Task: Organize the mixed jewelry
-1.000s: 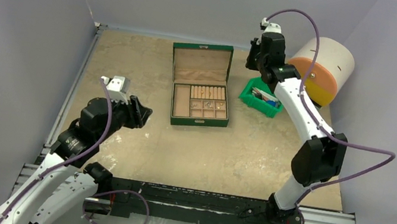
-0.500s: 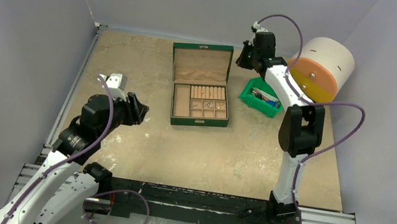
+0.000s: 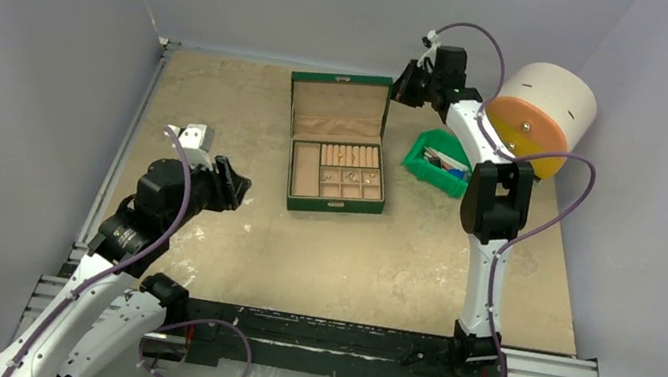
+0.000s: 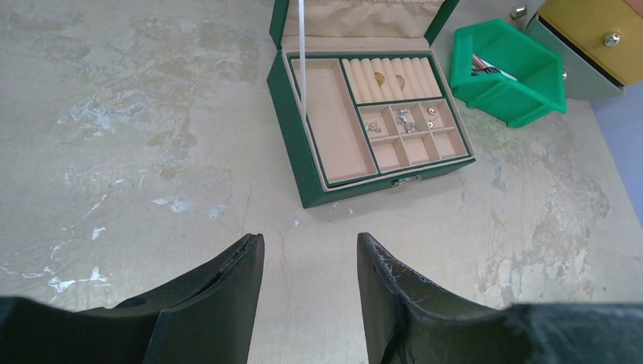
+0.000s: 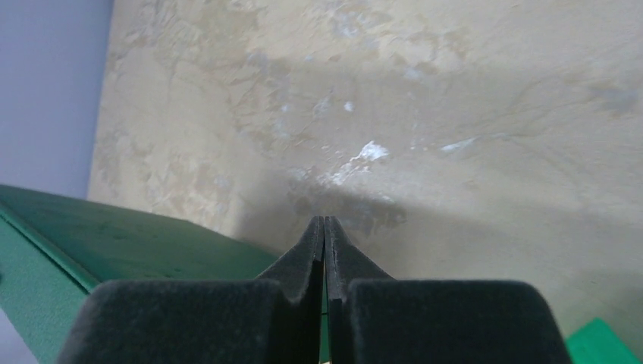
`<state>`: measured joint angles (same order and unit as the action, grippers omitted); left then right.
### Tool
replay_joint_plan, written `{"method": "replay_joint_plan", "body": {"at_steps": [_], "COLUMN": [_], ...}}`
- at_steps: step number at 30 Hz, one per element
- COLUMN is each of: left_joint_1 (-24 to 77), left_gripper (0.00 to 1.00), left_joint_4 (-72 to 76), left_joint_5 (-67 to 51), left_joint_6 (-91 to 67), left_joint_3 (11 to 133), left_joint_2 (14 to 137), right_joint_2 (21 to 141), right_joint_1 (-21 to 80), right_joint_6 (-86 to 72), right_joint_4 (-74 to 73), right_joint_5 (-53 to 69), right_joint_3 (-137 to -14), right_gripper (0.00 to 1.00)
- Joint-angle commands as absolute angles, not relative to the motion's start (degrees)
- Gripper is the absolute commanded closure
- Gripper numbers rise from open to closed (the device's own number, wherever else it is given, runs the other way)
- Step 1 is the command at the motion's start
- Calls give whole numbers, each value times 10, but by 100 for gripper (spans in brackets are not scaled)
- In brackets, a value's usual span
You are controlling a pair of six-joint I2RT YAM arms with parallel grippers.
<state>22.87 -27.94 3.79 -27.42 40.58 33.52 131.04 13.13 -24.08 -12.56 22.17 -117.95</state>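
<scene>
The green box stands open mid-table, lid up. In the left wrist view its tan compartments hold two gold rings in the ring rolls and small silvery and gold pieces in the small squares. My left gripper is open and empty, high over the table to the left of the box; it also shows in the top view. My right gripper is shut with nothing visible between its fingers, at the back behind the lid's right corner.
A green plastic bin with mixed items sits right of the box. A white cylinder with an orange and yellow face lies at the back right. Grey walls close the back and sides.
My right arm has swung left and down, closer to the box lid's right corner. My left arm has barely moved.
</scene>
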Motion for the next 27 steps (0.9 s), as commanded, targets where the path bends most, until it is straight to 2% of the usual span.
{"method": "replay_joint_plan", "body": {"at_steps": [1, 8, 27], "left_joint_1": [223, 221, 221], "left_gripper": [52, 52, 52], "left_joint_4": [-256, -255, -255], "left_joint_5": [32, 24, 28], "left_joint_6": [-271, -270, -270], "left_joint_3": [419, 419, 418], "left_joint_2": [335, 340, 333], "right_joint_2": [1298, 1266, 1185], "right_joint_1": [133, 132, 131], "right_joint_6": [-264, -277, -261], "right_joint_4": [-74, 19, 74], "right_joint_5": [330, 415, 494], "right_joint_3": [-1181, -1100, -1009], "right_gripper": [100, 100, 100]}}
